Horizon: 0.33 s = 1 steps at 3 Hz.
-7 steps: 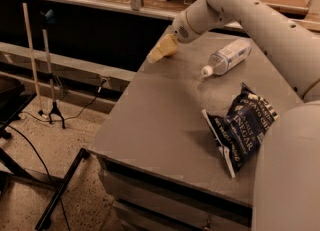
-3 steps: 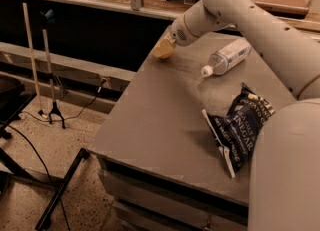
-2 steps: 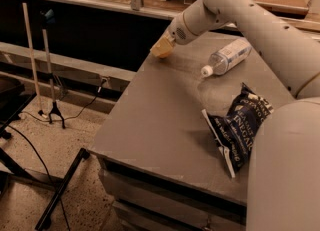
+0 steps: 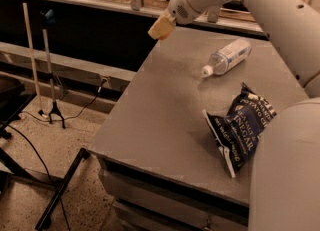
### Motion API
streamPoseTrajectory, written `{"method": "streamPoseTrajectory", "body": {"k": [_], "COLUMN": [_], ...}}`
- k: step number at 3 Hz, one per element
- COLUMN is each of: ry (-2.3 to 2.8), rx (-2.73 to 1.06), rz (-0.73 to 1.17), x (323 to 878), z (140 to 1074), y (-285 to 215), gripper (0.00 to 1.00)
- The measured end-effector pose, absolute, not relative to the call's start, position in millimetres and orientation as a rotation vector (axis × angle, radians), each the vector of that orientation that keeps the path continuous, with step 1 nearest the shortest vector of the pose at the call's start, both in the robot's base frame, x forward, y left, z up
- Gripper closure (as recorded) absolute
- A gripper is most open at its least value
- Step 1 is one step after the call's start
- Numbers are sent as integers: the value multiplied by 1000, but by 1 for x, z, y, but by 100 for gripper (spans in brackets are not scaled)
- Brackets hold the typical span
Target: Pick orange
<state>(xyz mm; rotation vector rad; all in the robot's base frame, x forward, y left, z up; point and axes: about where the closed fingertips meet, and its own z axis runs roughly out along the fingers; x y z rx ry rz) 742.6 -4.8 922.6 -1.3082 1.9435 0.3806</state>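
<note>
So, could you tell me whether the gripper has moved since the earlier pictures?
Yes. The gripper has risen in the view, by the table's far left corner, while the clear bottle has stayed put.

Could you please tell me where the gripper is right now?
In the camera view, the gripper is at the table's far left corner, left of the bottle lying on its side.
</note>
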Motion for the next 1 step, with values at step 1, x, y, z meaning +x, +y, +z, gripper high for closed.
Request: {"method": "streamPoseTrajectory", "body": {"k": [1], "ry": [1932], "rx": [-1315], "rz": [369], "x": [741], "z": [931], "y": [-5], "gripper": [100]}}
